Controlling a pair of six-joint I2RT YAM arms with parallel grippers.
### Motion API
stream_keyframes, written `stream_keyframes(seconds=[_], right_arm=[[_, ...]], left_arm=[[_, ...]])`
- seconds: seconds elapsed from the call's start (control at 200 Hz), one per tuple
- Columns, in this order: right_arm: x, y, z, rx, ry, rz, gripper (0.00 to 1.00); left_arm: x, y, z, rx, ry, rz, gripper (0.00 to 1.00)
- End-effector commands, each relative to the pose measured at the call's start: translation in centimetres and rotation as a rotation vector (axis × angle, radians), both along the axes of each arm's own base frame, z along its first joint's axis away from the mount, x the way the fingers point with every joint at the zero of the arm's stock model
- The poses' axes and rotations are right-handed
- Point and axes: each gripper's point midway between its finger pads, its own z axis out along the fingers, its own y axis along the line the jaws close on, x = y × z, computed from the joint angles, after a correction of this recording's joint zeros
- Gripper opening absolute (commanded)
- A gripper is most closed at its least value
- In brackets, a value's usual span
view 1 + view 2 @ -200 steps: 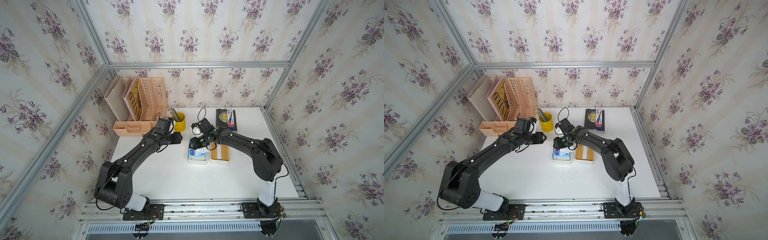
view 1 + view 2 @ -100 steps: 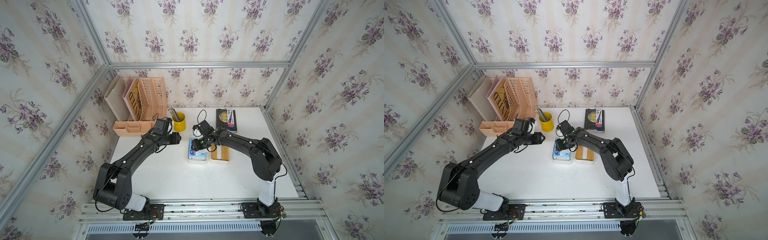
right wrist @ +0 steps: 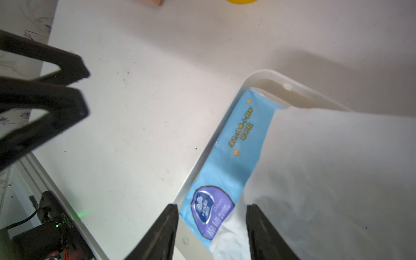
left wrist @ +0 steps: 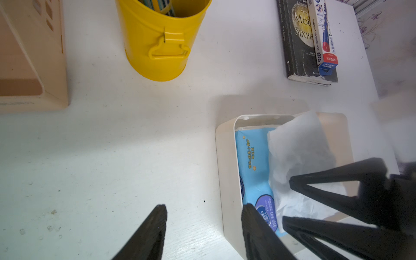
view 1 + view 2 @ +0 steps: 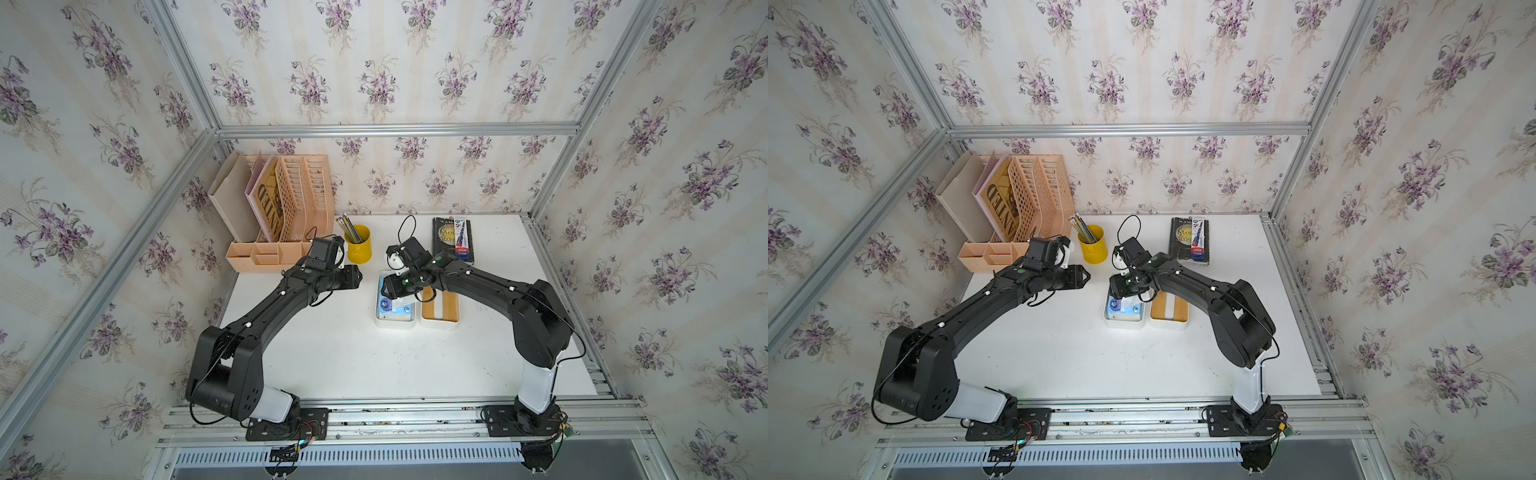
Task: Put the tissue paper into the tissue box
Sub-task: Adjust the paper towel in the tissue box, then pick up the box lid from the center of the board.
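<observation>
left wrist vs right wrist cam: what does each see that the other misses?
Left wrist only: the book with the card packet on it. Right wrist only: a metal rail and a black unit with a green light. Both: the tissue paper in the tissue box, white tissue sticking up, the left gripper and right gripper, both open.

table (image 5: 332,357): white | on it: tissue box (image 5: 395,325), lid (image 5: 451,307), yellow cup (image 5: 359,251), book (image 5: 442,239), file organizer (image 5: 291,195)
</observation>
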Motion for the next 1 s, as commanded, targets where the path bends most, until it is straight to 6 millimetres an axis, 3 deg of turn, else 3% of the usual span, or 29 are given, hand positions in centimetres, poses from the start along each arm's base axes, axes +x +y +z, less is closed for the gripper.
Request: stream_keyframes(seconds=[0.0,0.17,0.475,0.714,0.994], right_arm=[[0.3,-0.7,2.8,0.007,-0.059,-0.015,0.58],[1.2,-4.9,4.8,-0.091,-0.141,-0.087,0.62],[2.9,-14.0,1.0,-0.290,-0.122,-0.246,0.62],[2.6,-13.0,-1.3,-0.244,-0.057,-0.228,0.61],[4.9,-11.8,-3.6,-0.273,-0.046,-0.227,0.55]], left_arm=[[0.1,-0.1,0.3,-0.007,-0.014,-0.009,0.58],[0.2,-0.2,0.6,-0.013,-0.029,-0.014,0.59],[0.1,-0.1,1.0,-0.014,-0.058,-0.013,0.59],[0.1,-0.1,1.2,-0.015,-0.066,-0.015,0.59],[0.0,0.0,1.0,-0.023,-0.072,-0.012,0.58]])
